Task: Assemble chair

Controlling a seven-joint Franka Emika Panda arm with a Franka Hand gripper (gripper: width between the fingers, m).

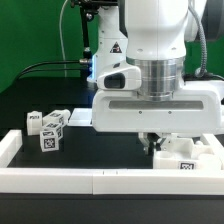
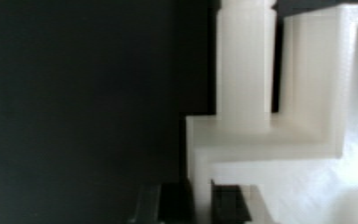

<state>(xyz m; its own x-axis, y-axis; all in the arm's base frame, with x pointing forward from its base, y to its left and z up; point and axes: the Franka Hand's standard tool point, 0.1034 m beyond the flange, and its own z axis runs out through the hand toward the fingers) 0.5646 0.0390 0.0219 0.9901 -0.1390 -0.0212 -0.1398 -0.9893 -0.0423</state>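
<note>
The chair is in loose white pieces with black-and-white tags. A cluster of its parts [image 1: 180, 158] lies at the exterior view's right, just behind the front rail. My gripper [image 1: 150, 143] hangs straight down at the near-left edge of that cluster. In the wrist view a white post [image 2: 247, 60] joins an L-shaped white piece [image 2: 274, 150]. My gripper [image 2: 202, 205] is shut, its dark fingers [image 2: 169, 205] almost touching at that piece's edge, with that thin white edge between them. Small tagged blocks [image 1: 50, 126] lie apart at the exterior view's left.
Low white border rails [image 1: 90, 180] run along the front and the left side [image 1: 12, 148] of the black table. The marker board [image 1: 78, 116] lies flat behind the small blocks. The arm's body hides much of the middle. Green backdrop and cables stand behind.
</note>
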